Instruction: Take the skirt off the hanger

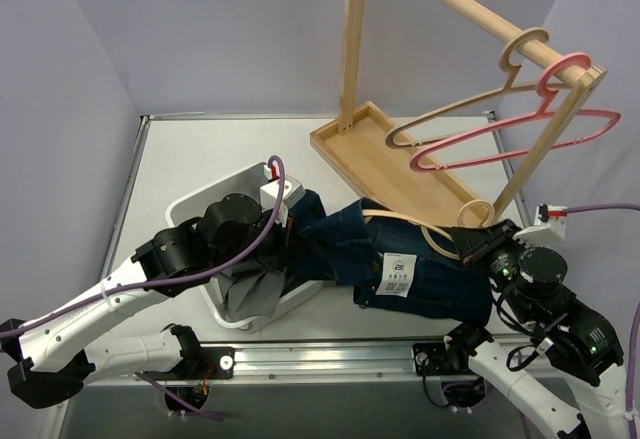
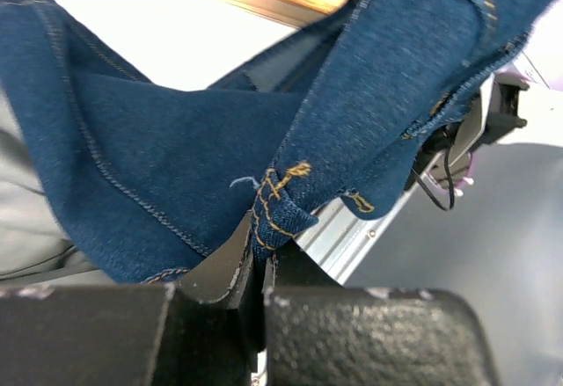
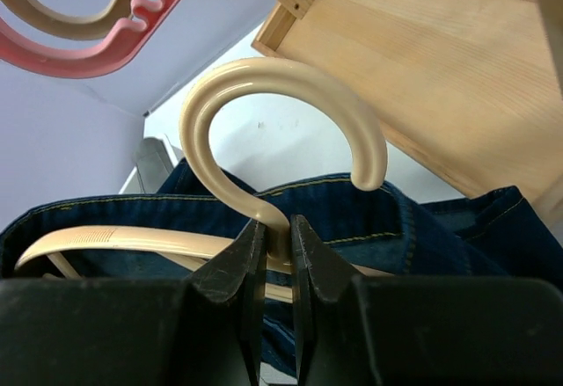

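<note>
From left hand [image 2: 259, 263] to right hand [image 3: 274, 232] stretches skirt [image 1: 420, 279] on hanger [image 3: 281, 76].

Enclosure: plain pale lavender-grey back wall [image 1: 220, 29], with matching left wall [image 1: 50, 159] and right wall [image 1: 605, 9]. White table [image 1: 190, 159], metal-edged, aluminium rail [image 1: 330, 359] along its near edge. Light wooden rack [image 1: 360, 149] stands far right on the table: tray base, upright post, sloping round bar. Pink hanger [image 3: 97, 59] and beige hanger [image 3: 66, 25] hang on the bar. Light even; shadows soft.
</note>
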`<move>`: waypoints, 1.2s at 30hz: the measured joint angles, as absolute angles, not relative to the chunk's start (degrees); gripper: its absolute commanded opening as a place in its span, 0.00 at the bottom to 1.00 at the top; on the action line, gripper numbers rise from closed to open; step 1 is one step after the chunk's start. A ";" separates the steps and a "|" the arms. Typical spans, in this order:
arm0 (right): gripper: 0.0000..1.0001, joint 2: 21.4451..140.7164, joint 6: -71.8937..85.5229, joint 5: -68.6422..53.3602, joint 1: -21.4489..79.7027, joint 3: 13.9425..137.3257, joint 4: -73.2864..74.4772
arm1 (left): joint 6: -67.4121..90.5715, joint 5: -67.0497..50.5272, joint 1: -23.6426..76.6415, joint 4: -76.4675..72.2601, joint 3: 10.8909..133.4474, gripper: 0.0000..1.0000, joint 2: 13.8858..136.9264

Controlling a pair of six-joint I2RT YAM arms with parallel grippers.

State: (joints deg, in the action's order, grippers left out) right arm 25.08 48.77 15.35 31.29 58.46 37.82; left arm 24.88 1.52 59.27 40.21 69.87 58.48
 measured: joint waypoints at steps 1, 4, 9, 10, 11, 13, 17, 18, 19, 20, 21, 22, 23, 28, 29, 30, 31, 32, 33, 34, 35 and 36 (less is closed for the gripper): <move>0.00 24.27 49.17 16.12 31.29 58.46 38.28 | 24.99 2.15 59.27 40.49 70.19 0.02 58.48; 0.00 22.00 50.04 18.48 31.29 58.46 39.70 | 25.32 3.64 59.27 40.66 70.89 0.02 58.48; 0.00 19.16 51.88 22.31 31.29 58.02 41.60 | 25.32 3.81 59.13 40.99 70.98 0.02 58.43; 0.00 18.46 52.23 22.72 31.29 57.71 41.65 | 25.28 3.46 59.13 40.95 70.98 0.02 58.43; 0.00 17.74 52.53 23.03 31.29 57.39 41.67 | 25.28 3.05 59.13 40.93 70.98 0.02 58.43; 0.00 16.23 53.01 23.49 31.29 56.71 41.74 | 25.28 2.46 59.13 40.95 70.98 0.02 58.46; 0.00 14.00 54.39 25.78 31.59 56.66 41.98 | 25.23 2.11 59.00 41.41 70.98 0.02 58.37; 0.00 13.52 54.81 26.20 31.73 56.66 42.11 | 25.23 2.02 58.94 41.58 70.98 0.02 58.35; 0.00 13.10 55.27 26.46 32.05 56.66 42.19 | 25.21 1.87 58.87 41.60 70.98 0.02 58.35; 0.00 12.80 55.59 26.74 32.29 56.69 42.33 | 25.23 1.72 58.87 41.60 70.98 0.02 58.35; 0.00 12.51 55.88 27.00 32.42 56.69 42.46 | 25.23 1.61 58.83 41.60 70.98 0.02 58.35; 0.00 12.29 56.16 27.20 32.75 56.69 42.68 | 25.21 1.45 58.81 41.60 70.98 0.02 58.35; 0.00 12.08 56.40 27.38 32.97 56.69 42.87 | 25.23 1.10 58.81 41.58 70.98 0.02 58.35; 0.00 12.01 56.47 27.18 34.24 56.80 42.48 | 25.06 -1.56 58.65 41.47 71.22 0.02 58.67; 0.00 12.10 56.27 26.57 34.24 56.80 41.78 | 24.95 -2.44 58.59 41.47 71.66 0.02 59.11; 0.00 12.29 55.96 25.80 34.24 56.77 40.73 | 24.73 -3.53 58.50 41.50 72.40 0.02 59.88; 0.00 12.56 55.70 24.95 34.24 56.77 39.42 | 24.40 -5.06 58.46 41.47 73.54 0.02 61.19; 0.00 12.97 55.46 24.10 34.24 56.75 37.85 | 24.01 -6.31 58.41 41.56 74.85 0.02 62.54; 0.00 13.41 55.37 23.03 34.24 56.73 36.16 | 23.49 -7.60 58.41 41.58 76.25 0.02 64.10; 0.00 13.98 55.31 21.91 34.24 56.69 34.35 | 23.11 -8.75 58.41 41.52 77.52 0.02 65.63; 0.00 14.90 55.24 20.58 34.24 56.69 32.01 | 22.72 -9.80 58.41 41.43 78.54 0.02 66.98; 0.00 15.84 55.22 19.38 34.24 56.71 30.02 | 22.31 -10.59 58.46 41.39 79.22 0.02 68.05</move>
